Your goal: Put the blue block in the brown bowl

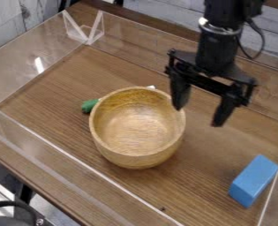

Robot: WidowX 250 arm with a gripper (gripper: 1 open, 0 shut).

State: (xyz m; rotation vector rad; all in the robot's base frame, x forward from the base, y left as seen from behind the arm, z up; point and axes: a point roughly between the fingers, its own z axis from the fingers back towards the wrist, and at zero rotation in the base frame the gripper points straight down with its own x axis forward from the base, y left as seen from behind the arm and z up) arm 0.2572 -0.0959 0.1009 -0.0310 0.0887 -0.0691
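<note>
The blue block [254, 180] lies flat on the wooden table near the front right corner. The brown bowl [138, 125] stands upright in the middle of the table, with nothing inside it. My gripper [202, 107] hangs pointing down just right of the bowl's rim, above the table. Its two black fingers [226, 110] are spread wide and hold nothing. The block sits well forward and right of the gripper.
A small green object [90, 105] rests against the bowl's left side. Clear acrylic walls [35, 62] enclose the table on the left, back and front edges. A clear triangular stand [82, 28] sits at the back left corner.
</note>
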